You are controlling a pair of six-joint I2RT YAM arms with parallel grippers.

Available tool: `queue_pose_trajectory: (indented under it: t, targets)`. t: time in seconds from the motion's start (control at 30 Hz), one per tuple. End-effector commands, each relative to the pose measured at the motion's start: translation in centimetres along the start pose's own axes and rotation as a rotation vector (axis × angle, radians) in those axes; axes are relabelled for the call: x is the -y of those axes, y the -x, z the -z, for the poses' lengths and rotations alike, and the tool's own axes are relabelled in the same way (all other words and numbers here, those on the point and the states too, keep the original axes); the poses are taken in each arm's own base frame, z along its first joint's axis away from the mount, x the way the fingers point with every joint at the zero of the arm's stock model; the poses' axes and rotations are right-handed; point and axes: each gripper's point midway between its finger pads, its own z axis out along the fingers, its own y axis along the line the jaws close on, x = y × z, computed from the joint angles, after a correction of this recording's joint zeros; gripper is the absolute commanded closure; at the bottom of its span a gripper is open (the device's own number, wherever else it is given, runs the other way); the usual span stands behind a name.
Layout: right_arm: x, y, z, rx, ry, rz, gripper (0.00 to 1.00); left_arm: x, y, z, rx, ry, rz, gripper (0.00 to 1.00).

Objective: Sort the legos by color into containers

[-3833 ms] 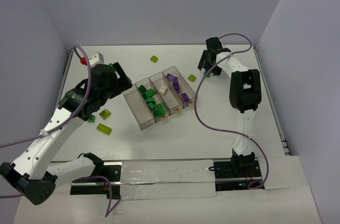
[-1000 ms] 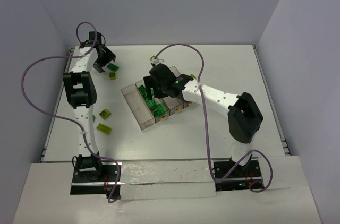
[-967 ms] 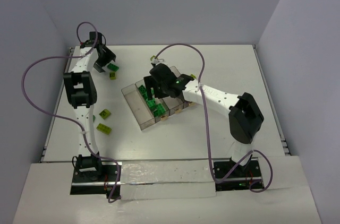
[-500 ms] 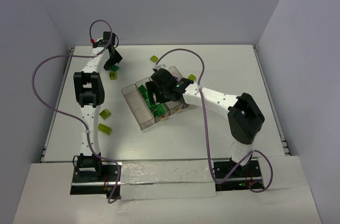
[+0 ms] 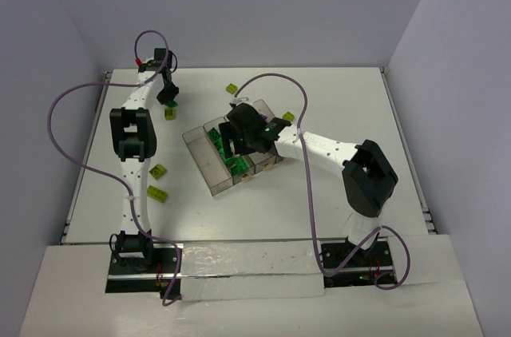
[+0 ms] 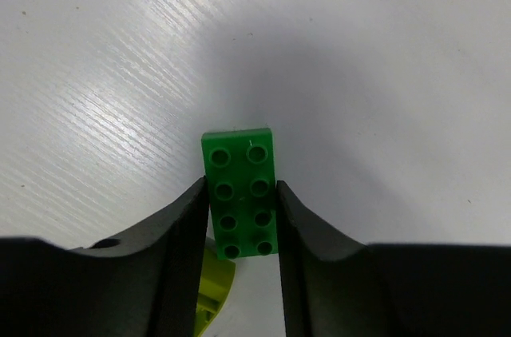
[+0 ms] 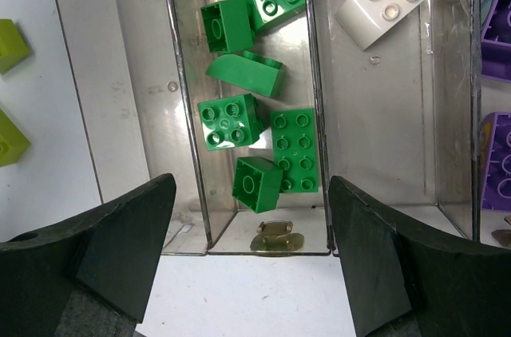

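Note:
My left gripper [image 6: 242, 221] is shut on a dark green two-by-four lego [image 6: 241, 192] at the far left of the table, also seen from above [image 5: 168, 97]. A yellow-green lego [image 6: 209, 295] lies partly under its left finger. My right gripper [image 7: 251, 253] hangs open over the containers [image 5: 204, 168], above the compartment holding several dark green legos [image 7: 231, 120]. One compartment over sits a white lego [image 7: 382, 0], and purple legos [image 7: 497, 168] show at the right edge. The leftmost compartment [image 7: 132, 73] holds nothing.
Loose yellow-green legos lie on the table: two near the left arm [image 5: 158, 170] [image 5: 156, 192], one at the back [image 5: 231, 89], one behind the tray [image 5: 288, 117]. Small brass tabs [image 7: 279, 233] mark the tray's near end. Purple cables loop above both arms.
The left gripper came down onto the dark green lego and closed on it. The right gripper moved over the tray from the back right, staying open.

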Motion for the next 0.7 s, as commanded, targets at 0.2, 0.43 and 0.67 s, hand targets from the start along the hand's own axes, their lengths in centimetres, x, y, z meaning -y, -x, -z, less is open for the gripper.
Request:
queue_pose_trajectory:
  t: [0.2, 0.43, 0.67]
  targets:
    - [-0.2, 1.5, 2.4, 0.075, 0.004, -0.008, 0.16, 2.5, 3.8, 5.3, 0.049, -0.165, 0.036, 0.88]
    - [0.9, 0.9, 3.5, 0.084, -0.03, -0.007, 0.16, 3.5, 9.9, 12.8, 0.203, -0.295, 0.084, 0.96]
    - [1.7, 0.0, 5.0, 0.104, -0.054, -0.041, 0.15, 2.4, 11.1, 20.3, 0.277, -0.38, 0.081, 0.97]
